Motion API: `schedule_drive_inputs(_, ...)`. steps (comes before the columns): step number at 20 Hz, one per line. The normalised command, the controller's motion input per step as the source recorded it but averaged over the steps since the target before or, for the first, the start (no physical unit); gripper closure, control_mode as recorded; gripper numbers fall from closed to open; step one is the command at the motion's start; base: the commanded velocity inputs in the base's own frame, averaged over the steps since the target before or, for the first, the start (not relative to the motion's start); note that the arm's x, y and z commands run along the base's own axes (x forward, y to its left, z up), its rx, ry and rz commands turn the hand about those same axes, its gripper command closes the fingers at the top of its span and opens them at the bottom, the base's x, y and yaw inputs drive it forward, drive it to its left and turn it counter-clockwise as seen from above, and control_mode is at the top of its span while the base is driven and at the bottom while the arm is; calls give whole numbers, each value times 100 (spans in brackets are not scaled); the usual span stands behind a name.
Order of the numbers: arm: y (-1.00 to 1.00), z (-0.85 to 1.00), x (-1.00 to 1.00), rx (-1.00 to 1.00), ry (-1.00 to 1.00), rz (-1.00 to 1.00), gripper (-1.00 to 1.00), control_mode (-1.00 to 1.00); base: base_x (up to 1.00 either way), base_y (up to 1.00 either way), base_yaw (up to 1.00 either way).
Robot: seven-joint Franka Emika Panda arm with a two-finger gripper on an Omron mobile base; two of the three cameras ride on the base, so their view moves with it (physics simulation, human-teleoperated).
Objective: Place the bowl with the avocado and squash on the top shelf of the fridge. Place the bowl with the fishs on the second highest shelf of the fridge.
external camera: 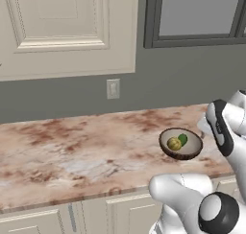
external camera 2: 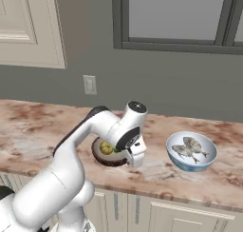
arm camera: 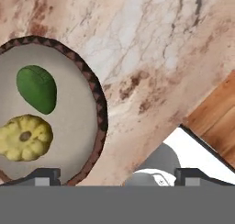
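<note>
Open gripper (arm camera: 117, 177) hovers above the brown bowl's (arm camera: 98, 108) rim, avocado (arm camera: 36, 89) and squash (arm camera: 24, 137) inside; next, probably lower, close and lift toward the fridge.

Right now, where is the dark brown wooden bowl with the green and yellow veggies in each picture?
Left base view: the dark brown wooden bowl sits right of centre on the marble counter.
Right base view: lower middle, partly hidden behind the white arm.
Hand view: at the left edge, avocado above squash.
Shared landmark: the yellow squash inside it.
</note>
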Motion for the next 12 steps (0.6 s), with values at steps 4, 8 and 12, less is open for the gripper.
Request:
schedule_drive_inputs(4, -30, -3, 61, 3, 3, 0, -100, -100, 0, 0, 0)
schedule_drive_inputs(8, 1, -19, 33, 3, 5, 0, -100, -100, 0, 0, 0)
schedule_drive_inputs(12, 6, -62, 1, 1, 10, -1, -100, -100, 0, 0, 0)
